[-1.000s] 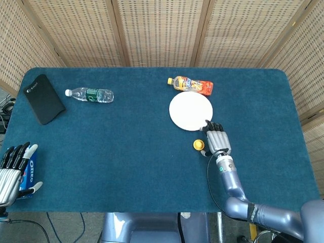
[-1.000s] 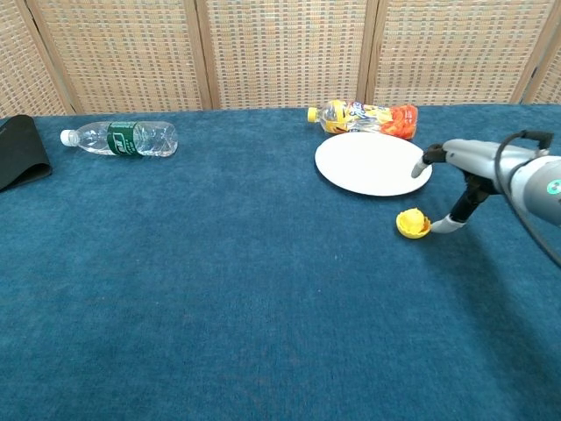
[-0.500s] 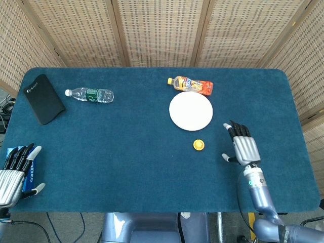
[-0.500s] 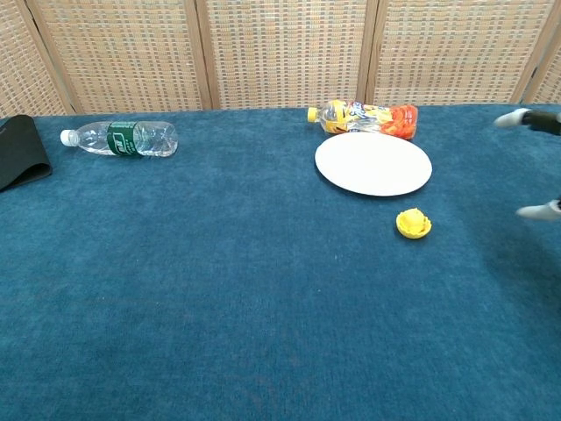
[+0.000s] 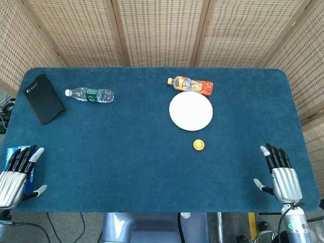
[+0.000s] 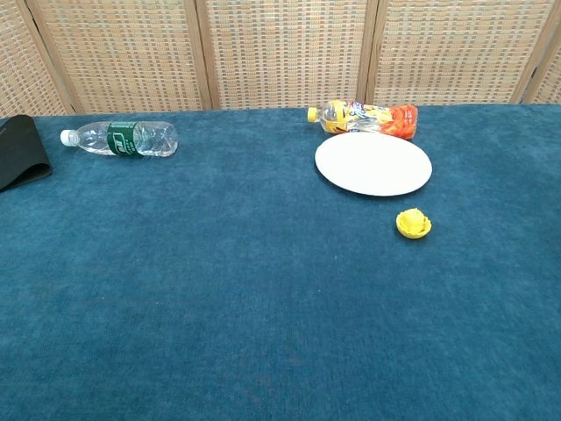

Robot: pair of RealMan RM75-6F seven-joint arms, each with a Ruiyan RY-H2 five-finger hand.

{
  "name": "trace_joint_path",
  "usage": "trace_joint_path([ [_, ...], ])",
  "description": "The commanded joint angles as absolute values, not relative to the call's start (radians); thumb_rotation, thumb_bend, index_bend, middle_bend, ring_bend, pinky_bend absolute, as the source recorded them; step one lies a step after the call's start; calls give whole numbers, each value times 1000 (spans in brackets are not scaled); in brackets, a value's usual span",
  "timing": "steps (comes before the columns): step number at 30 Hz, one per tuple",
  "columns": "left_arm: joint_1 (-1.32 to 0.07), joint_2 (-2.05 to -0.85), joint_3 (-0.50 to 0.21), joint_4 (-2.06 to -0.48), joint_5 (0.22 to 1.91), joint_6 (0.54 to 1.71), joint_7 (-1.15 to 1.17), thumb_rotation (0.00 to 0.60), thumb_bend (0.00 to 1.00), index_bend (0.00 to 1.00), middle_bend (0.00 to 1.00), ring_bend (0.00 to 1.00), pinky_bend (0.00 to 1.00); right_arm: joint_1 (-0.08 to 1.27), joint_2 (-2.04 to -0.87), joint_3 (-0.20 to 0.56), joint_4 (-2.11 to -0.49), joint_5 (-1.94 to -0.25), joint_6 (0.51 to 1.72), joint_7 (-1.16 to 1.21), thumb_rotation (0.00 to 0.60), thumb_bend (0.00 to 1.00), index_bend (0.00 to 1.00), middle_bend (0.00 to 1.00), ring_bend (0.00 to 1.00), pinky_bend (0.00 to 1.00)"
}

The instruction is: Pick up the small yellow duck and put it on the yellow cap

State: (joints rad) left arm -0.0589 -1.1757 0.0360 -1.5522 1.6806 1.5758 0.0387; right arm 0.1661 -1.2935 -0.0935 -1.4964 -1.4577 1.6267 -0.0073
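Head view shows the left hand [image 5: 16,172] flat at the table's near corner, fingers spread, holding nothing, over a blue packet [image 5: 20,169]. Far to its right, the small yellow duck [image 5: 198,145] sits on the round yellow cap [image 6: 413,230], below a smooth white plate [image 5: 191,111]. Right of those, the right hand [image 5: 280,174] lies splayed and empty.

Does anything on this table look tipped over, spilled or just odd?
Two bottles lie on their sides: the clear water bottle at the far left and the orange drink bottle behind the white plate. Neither shows a spill. Otherwise nothing stands out.
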Motion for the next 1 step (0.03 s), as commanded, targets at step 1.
trace_joint_path([
  [1,-59,-1177,39,-1553,1684,1574,45,600,125,0,0,0,0,147,-1285,-97,-1480,-1468,1627,13,600,173,15,0,0,0],
])
